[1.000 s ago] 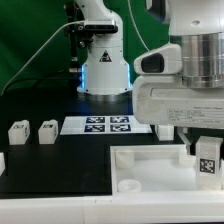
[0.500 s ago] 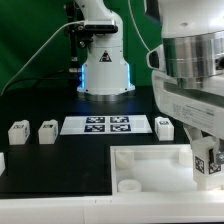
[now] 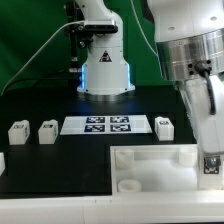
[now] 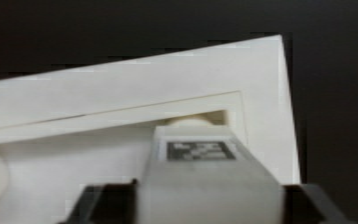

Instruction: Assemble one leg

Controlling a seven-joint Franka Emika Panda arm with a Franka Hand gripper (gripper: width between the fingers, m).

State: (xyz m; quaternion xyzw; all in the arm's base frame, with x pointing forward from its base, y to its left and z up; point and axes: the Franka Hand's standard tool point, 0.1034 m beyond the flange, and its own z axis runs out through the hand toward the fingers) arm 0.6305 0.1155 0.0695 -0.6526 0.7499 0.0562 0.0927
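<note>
My gripper (image 3: 211,160) is shut on a leg (image 3: 211,164), a small white block with a marker tag, and holds it upright over the corner of the large white tray-like piece (image 3: 150,160) on the exterior view's right. In the wrist view the leg (image 4: 199,160) fills the gap between the dark fingers (image 4: 105,205), with its tag facing the camera. Its far end is at a round spot inside the tray piece's rim (image 4: 247,80). Whether the leg touches the tray piece is hidden. Three more legs stand on the black table: two on the exterior view's left (image 3: 18,132) (image 3: 47,131) and one right of the marker board (image 3: 164,126).
The marker board (image 3: 105,124) lies at the table's middle, in front of the arm's base (image 3: 105,72). A white piece (image 3: 2,160) is cut off by the exterior view's left edge. A green screen stands behind the table.
The wrist has turned and the gripper has stayed in place, holding the leg over the tray piece's corner. The loose legs have not moved.
</note>
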